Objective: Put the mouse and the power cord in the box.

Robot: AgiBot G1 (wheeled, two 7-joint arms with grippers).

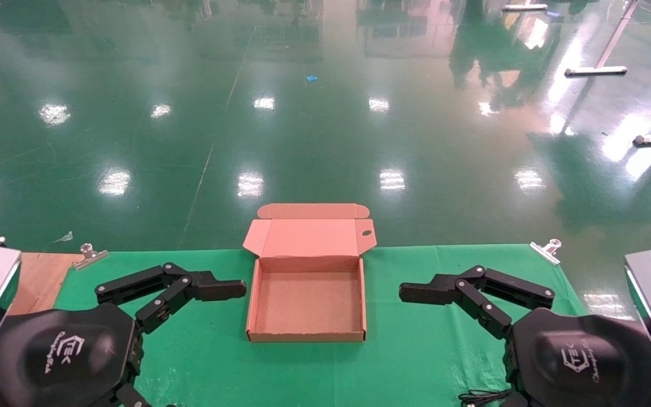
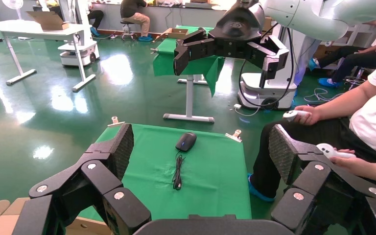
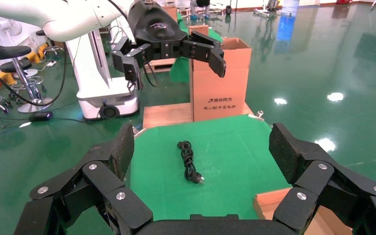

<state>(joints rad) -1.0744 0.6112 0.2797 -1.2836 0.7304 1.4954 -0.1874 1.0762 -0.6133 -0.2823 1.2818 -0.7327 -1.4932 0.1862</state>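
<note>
The box (image 1: pixel 307 299) sits on the table (image 1: pixel 416 350), between both end effectors

power cord (image 3: pixel 188 162) on green cloth (image 3: pixel 225 156), fingers (image 3: pixel 120 149) spread

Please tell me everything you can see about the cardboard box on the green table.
The box is a shallow, square mailer of tan-pink corrugated cardboard. It lies flat on the green cloth, midway between the two end effectors, touching neither. Its hinged lid stands open at the far side, leaning back, with a tuck flap along its top edge, small side flaps, and a round hole near one corner. The tray is empty: only its bare bottom and low walls show. Nothing rests in it.
</note>
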